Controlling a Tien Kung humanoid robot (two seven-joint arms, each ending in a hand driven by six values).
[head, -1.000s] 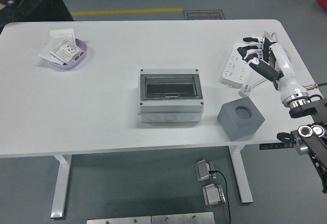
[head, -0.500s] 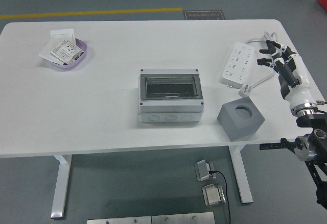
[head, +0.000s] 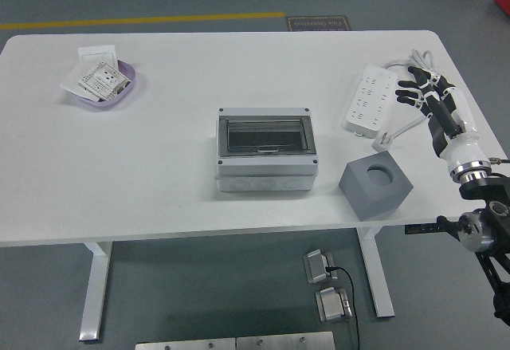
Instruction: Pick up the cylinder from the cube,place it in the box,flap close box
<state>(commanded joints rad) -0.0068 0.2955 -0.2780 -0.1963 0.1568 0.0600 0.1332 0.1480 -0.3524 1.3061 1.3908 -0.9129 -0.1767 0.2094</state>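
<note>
The cylinder is not visible as such: the grey cube [head: 375,184] shows only a round socket on top, dark inside, so whether it sits recessed there I cannot tell (if so, it is probably small, stiff and light, best pinched by its rim). The box [head: 265,151] stands left of the cube, its clear flap down. The right robot hand [head: 426,95] hovers over the bench [head: 159,167] beside a power strip [head: 370,108], fingers loosely spread, empty.

Bright even overhead light; soft faint shadows under table [head: 159,151]; sharp focus, no glare.
</note>
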